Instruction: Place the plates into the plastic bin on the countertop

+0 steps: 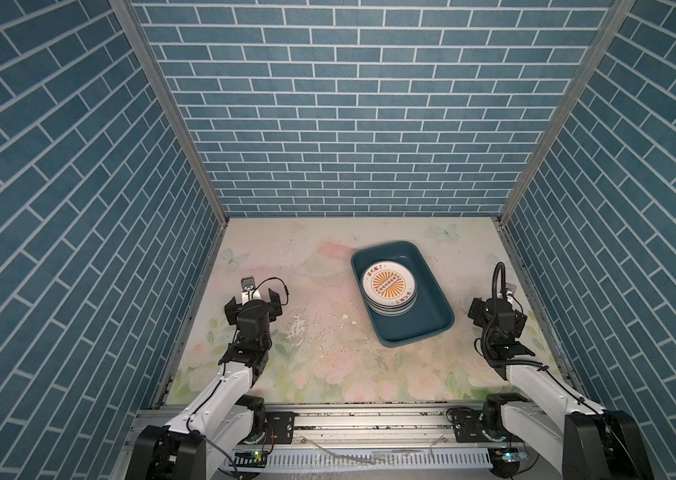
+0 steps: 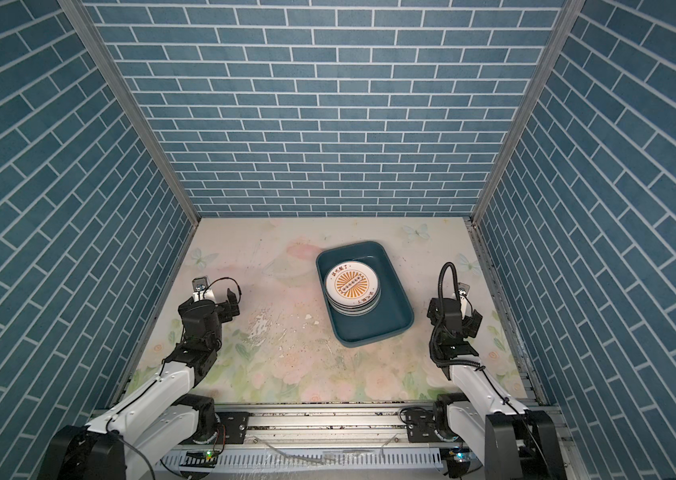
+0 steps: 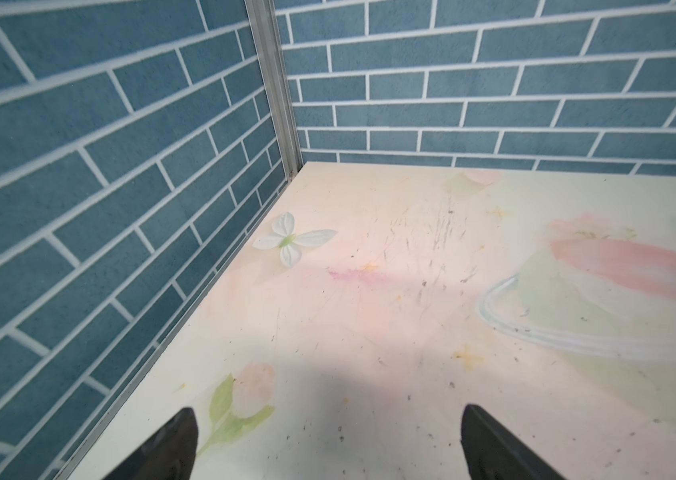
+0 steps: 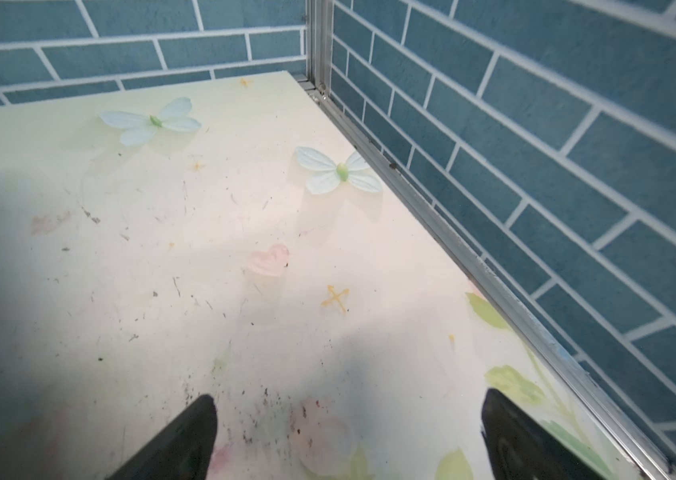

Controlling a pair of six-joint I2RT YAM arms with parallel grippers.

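Glossy white plates [image 1: 388, 286] in smooth matt plastic bin [image 1: 431, 322].

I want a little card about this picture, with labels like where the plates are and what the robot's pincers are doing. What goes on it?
plates: one stack inside the bin, orange sunburst plate on top; number unclear
plastic bin: teal, on the countertop, right of the middle; its near end is bare
left pincer: open, holding nothing, over the countertop
right pincer: open, holding nothing, over the countertop
plates outside the bin: none seen
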